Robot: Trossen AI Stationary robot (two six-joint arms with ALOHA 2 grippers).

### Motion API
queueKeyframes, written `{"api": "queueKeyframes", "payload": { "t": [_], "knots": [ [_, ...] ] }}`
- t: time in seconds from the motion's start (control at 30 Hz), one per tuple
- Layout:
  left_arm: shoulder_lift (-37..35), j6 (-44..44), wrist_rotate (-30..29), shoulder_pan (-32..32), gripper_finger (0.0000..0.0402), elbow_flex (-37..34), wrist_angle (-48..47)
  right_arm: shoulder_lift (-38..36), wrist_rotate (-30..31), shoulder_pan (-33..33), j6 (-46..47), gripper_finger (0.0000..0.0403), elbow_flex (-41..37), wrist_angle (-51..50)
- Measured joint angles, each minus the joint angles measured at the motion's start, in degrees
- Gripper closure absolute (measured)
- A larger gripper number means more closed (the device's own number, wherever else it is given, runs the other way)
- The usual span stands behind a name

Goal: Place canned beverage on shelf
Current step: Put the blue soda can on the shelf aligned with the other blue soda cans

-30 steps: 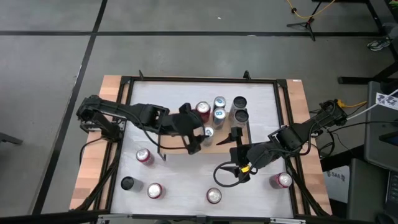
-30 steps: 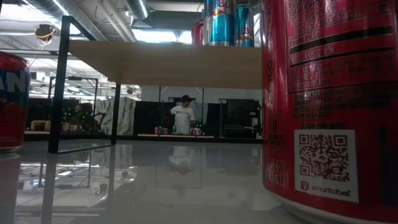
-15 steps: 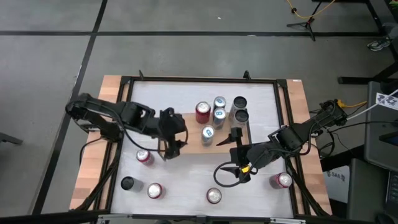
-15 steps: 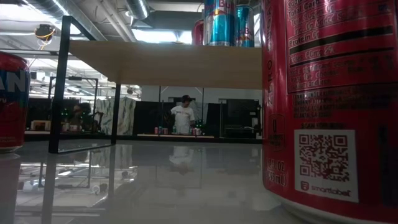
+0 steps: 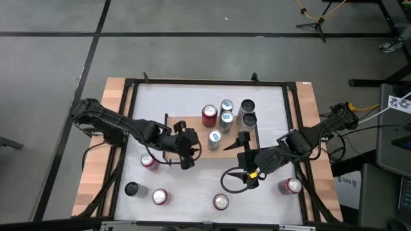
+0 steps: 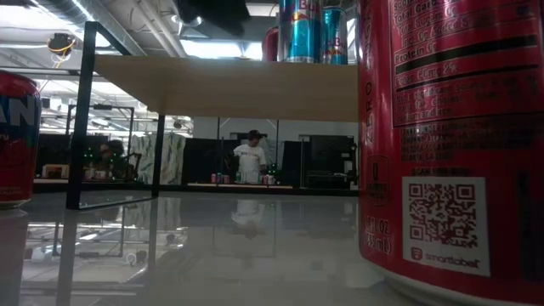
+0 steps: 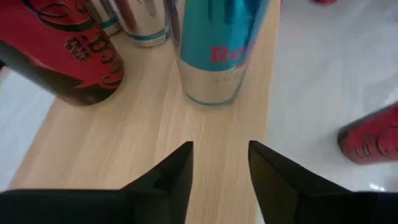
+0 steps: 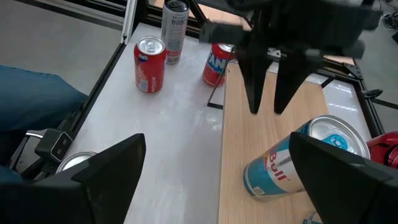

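left end effector (image 5: 187,153) above shelf (image 5: 174,135), empty

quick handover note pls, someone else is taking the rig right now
Left gripper: open, empty, over the light wooden shelf with black legs.
Right gripper: open, empty, at the shelf's right end.
Done: blue-and-silver beverage can stands upright on the shelf, apart from both grippers, beside other cans.
Left: red soda can, nearest the left arm, and four more stand on the white tabletop.

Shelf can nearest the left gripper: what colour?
Blue and silver can, best seen in the left wrist view.
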Motion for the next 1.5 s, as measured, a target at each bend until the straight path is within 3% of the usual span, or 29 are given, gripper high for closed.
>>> {"api": "queueKeyframes", "payload": {
  "t": [0.4,0.73,1.23,1.5],
  "knots": [
    [0.0,1.37,0.0,2.93,0.0332,-10.11,19.31,0.0,0.0,0.0,-0.01,0.0017,0.0,0.02],
    [2.45,3.03,0.49,4.54,0.0346,-11.54,29.72,0.0,0.02,0.0,0.0,0.0017,0.0,0.07],
    [5.73,3.03,0.15,5.39,0.0345,-11.56,35.2,0.0,0.02,0.0,0.0,0.0017,0.0,0.07],
    [4.9,5.07,-0.04,4.89,0.0345,-11.56,32.42,0.0,0.02,0.0,0.0,0.0017,0.0,0.04]
  ]
}}
